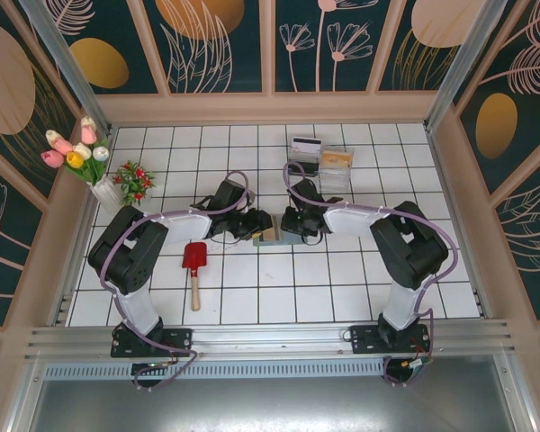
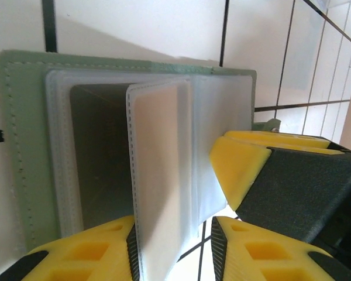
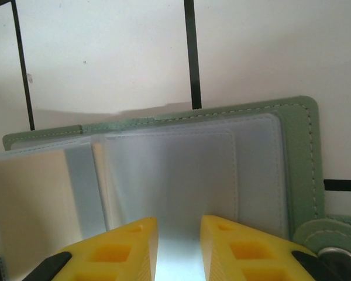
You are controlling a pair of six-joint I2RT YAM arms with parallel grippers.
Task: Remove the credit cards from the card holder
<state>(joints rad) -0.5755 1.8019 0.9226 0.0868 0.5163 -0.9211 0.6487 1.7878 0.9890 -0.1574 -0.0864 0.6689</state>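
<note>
The grey-green card holder point(image 1: 284, 238) lies open on the tiles between both grippers; its cover point(image 2: 23, 146) point(image 3: 298, 164) frames clear pocket sleeves. One sleeve point(image 2: 161, 175) stands up on edge between my left gripper's point(image 2: 172, 225) point(image 1: 256, 225) jaws: the left pad touches it and the right pad is still apart. My right gripper point(image 3: 179, 222) point(image 1: 293, 225) rests over a flat sleeve point(image 3: 175, 175) with a narrow gap, pinching nothing; its fingers point(image 2: 245, 170) sit at the sleeves' edge. The far-left pocket point(image 3: 29, 205) looks tan. Two credit cards lie at the back: a white black-striped one point(image 1: 306, 145) and a tan-gold one point(image 1: 335, 159).
Clear plastic boxes point(image 1: 329, 177) stand under and beside the two cards at the back right. A red toy shovel point(image 1: 194, 263) lies between the arms' bases. A vase of tulips point(image 1: 106, 191) and a small red flower pot point(image 1: 135, 182) stand at the back left.
</note>
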